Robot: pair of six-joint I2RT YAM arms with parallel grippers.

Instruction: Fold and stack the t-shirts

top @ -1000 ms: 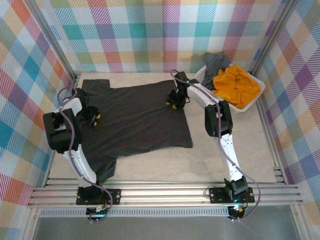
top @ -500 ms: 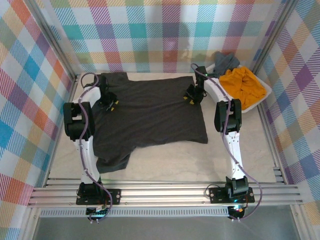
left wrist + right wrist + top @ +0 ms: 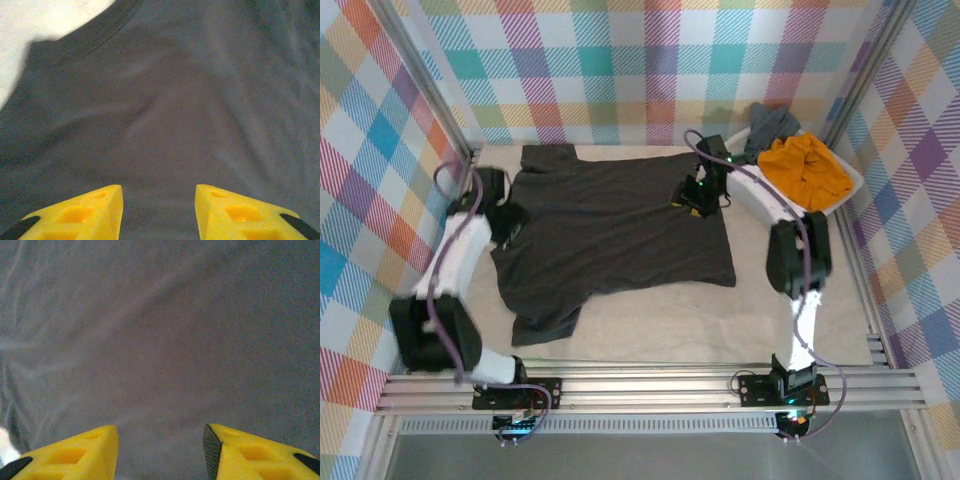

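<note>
With the charcoal shirt [image 3: 620, 225] spread on the table [image 3: 660, 330] and the left gripper [image 3: 158, 197] and right gripper [image 3: 160, 437] parted, empty, just above it, the rumpled near sleeve is best flattened before edges are pinched.

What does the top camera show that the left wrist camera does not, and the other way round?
From above: the whole dark shirt spread on the table, and a white basket at the far right holding an orange shirt and a grey shirt. From the left wrist: a stitched seam along the shirt's edge, close up, and the left pincer, open, holding nothing. Shared: the dark shirt and some bare table.
</note>
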